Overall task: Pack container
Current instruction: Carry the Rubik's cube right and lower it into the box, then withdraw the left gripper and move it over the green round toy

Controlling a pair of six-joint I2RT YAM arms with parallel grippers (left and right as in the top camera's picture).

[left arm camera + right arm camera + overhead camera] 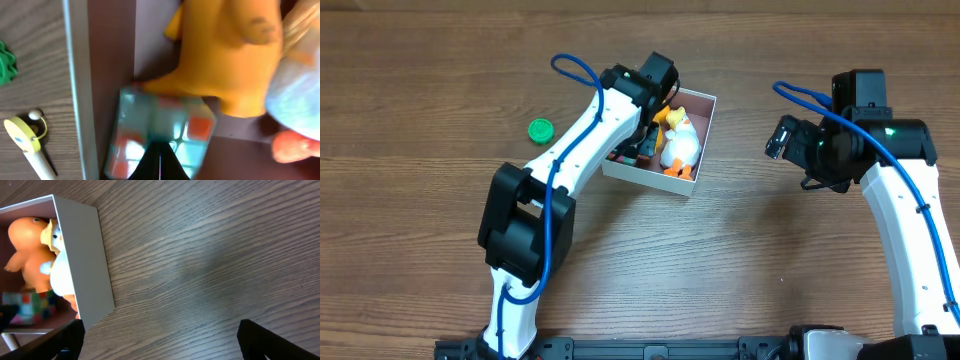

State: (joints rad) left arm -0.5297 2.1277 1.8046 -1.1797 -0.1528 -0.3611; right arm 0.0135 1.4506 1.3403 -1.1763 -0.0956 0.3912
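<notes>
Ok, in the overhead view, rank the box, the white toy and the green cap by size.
Largest to smallest:
1. box, even with the left arm covering part of it
2. white toy
3. green cap, clearly the smallest

The left arm and right arm are showing glossy white shells between black joint housings, each carrying a looping blue cable, while a green light is glowing on the right wrist.

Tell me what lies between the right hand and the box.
Only bare wooden table lies between the right hand and the box; nothing sits on that stretch. The overhead and right wrist views both show it.
</notes>
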